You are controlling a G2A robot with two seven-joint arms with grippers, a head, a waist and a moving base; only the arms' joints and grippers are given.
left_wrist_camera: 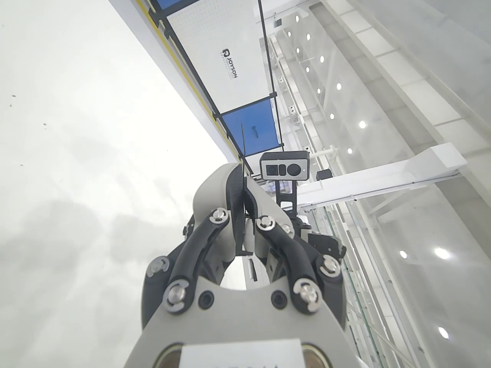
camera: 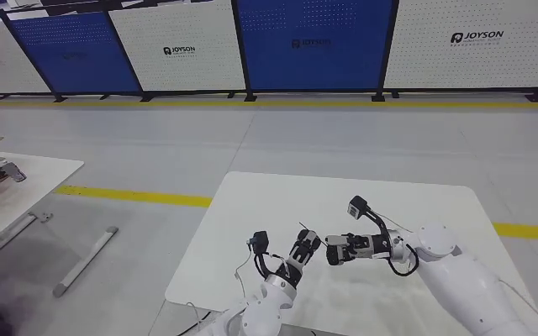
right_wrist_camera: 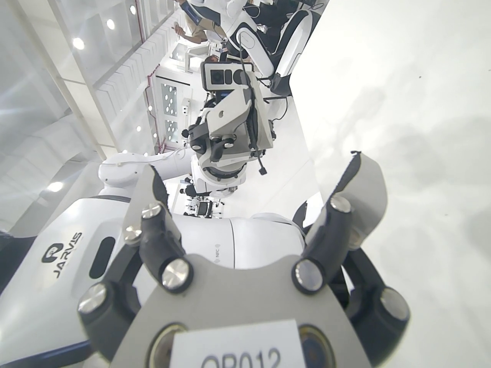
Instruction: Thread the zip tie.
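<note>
Black zip tie (left_wrist_camera: pixel 239 224) is pinched in the left tool (left_wrist_camera: pixel 241 183) above the white surface (camera: pixel 378 202); the right tool (right_wrist_camera: pixel 255 164), spread wide, faces it just beside. Blue and white panels (camera: pixel 313 42) stand well behind.

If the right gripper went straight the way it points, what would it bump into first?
Probably the left gripper, shut on the zip tie, right ahead of the open right gripper; depth is unclear.

The right gripper (right_wrist_camera: pixel 255 162) has its fingers spread wide over the white table (right_wrist_camera: pixel 402 78) — farther off, the left gripper (right_wrist_camera: pixel 251 97) pinches a black zip tie (right_wrist_camera: pixel 262 171).
</note>
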